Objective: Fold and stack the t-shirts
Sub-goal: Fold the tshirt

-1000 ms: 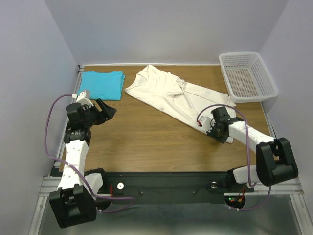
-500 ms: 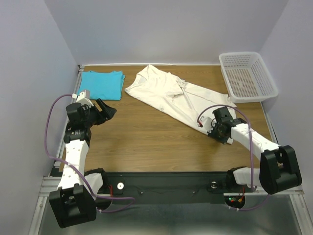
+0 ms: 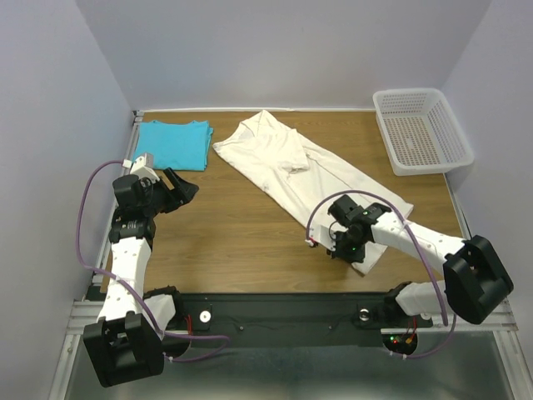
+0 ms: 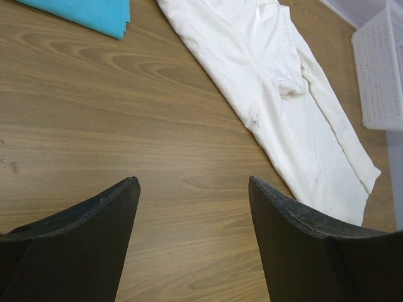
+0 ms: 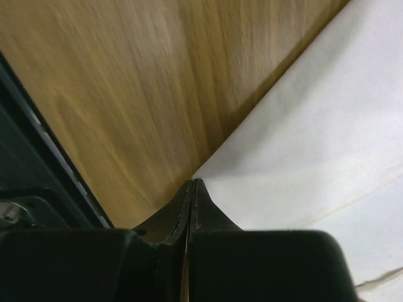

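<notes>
Near the table [image 3: 233,242] front, right claw [image 5: 192,182] clamped on the cream t-shirt [image 3: 283,158], at its corner — left claw [image 4: 192,180] apart.

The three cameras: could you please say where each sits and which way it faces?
Top external: above and behind the arm bases, looking down on the table; both arms, left gripper and right gripper show.
Left wrist: on the left arm, facing across the wood to the cream t-shirt; its open fingers show.
Right wrist: low over the table, looking along its shut fingers at that shirt's edge.
Shared: top and left wrist both show the turquoise t-shirt and basket.
</notes>
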Tool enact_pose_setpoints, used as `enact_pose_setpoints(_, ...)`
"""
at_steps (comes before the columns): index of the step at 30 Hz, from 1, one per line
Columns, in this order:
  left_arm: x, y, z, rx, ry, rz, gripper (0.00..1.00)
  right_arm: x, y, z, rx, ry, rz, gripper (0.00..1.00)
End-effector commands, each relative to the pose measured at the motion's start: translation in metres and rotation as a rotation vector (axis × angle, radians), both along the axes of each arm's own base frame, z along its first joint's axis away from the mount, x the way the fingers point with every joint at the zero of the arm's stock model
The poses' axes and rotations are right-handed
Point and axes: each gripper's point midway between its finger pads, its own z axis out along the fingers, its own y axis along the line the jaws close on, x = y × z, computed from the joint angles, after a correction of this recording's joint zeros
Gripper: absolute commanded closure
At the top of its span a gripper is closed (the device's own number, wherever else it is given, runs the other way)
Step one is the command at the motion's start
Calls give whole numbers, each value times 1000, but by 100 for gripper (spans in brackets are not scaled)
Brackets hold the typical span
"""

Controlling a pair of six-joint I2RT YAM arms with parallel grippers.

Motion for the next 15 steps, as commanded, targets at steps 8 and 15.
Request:
enact_pose_setpoints(8,-1,-6,4,-13,-22,-33,19,-28,55,14,131,157,132,100)
enact_pose_setpoints(15,-3,-14,3,-45,-13,-77,19,-44,77,9,120,207,214,99)
